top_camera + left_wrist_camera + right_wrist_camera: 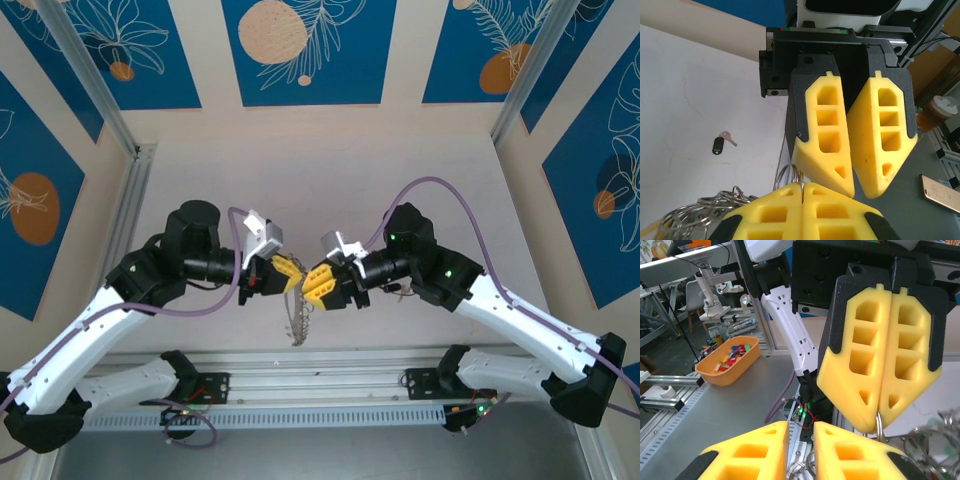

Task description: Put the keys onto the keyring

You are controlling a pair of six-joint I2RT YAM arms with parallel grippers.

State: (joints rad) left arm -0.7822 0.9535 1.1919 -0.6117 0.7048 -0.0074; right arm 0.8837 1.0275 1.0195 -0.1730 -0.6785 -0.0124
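**Keyring pinched, key not yet threaded**

The keyring (800,177) is clamped in the shut left tool (802,207), above mid-bench towards the near edge. The right tool (801,440) is held narrow, with metal loops seen between its pads. Beyond, a black-headed key (717,145) lies on the bench. If the facing tools are crowded closer, a collision could shake the ring loose.

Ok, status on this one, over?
Left gripper shut on the keyring. Right gripper slightly open, tips facing it. Black key lying on the table, untouched. Nothing blocking.
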